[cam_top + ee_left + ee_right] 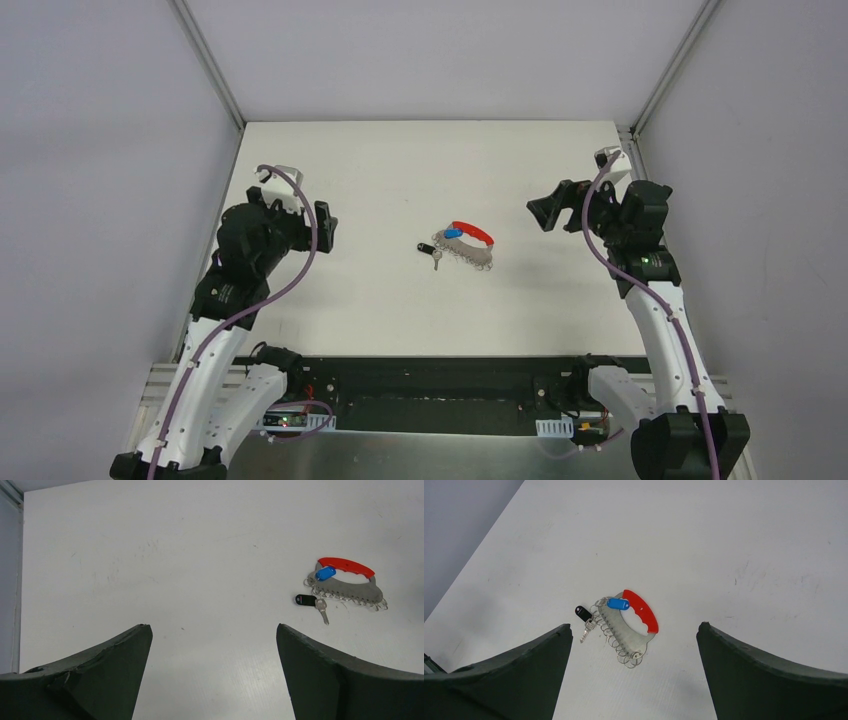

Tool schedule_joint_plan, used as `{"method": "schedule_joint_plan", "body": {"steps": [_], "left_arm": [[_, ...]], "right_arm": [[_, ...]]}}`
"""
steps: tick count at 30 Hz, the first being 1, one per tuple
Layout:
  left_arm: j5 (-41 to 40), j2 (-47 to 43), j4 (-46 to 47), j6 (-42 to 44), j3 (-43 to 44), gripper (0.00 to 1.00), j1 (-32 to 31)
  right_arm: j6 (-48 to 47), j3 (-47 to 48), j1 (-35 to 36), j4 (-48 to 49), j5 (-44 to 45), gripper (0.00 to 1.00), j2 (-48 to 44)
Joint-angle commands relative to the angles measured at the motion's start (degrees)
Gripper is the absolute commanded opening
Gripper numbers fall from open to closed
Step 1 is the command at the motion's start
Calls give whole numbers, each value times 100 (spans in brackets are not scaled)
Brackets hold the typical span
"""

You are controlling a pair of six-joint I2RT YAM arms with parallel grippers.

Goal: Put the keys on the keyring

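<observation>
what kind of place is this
Likely a robot lab test cell: a left arm and right arm mounted at a white table, grey panel walls, a keyring laid out.

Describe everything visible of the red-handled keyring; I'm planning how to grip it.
The keyring is a flat grey, metal-looking half-moon plate with a curved red band along its arc and small wire rings along its straight edge. It lies flat on the white table. A blue oblong key head rests on one end; a black-headed silver key lies beside it.
</observation>
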Motion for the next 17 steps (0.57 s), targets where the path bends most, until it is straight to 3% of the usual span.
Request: {"method": "schedule_joint_plan", "body": {"steps": [1, 17], "left_arm": [[49, -108, 153, -265, -52, 99, 129], [185, -108, 171, -322, -144, 99, 185]], "right_arm": [[-90, -26, -61, 165, -215, 98, -16], [-99, -7, -141, 119, -331, 98, -33]]}}
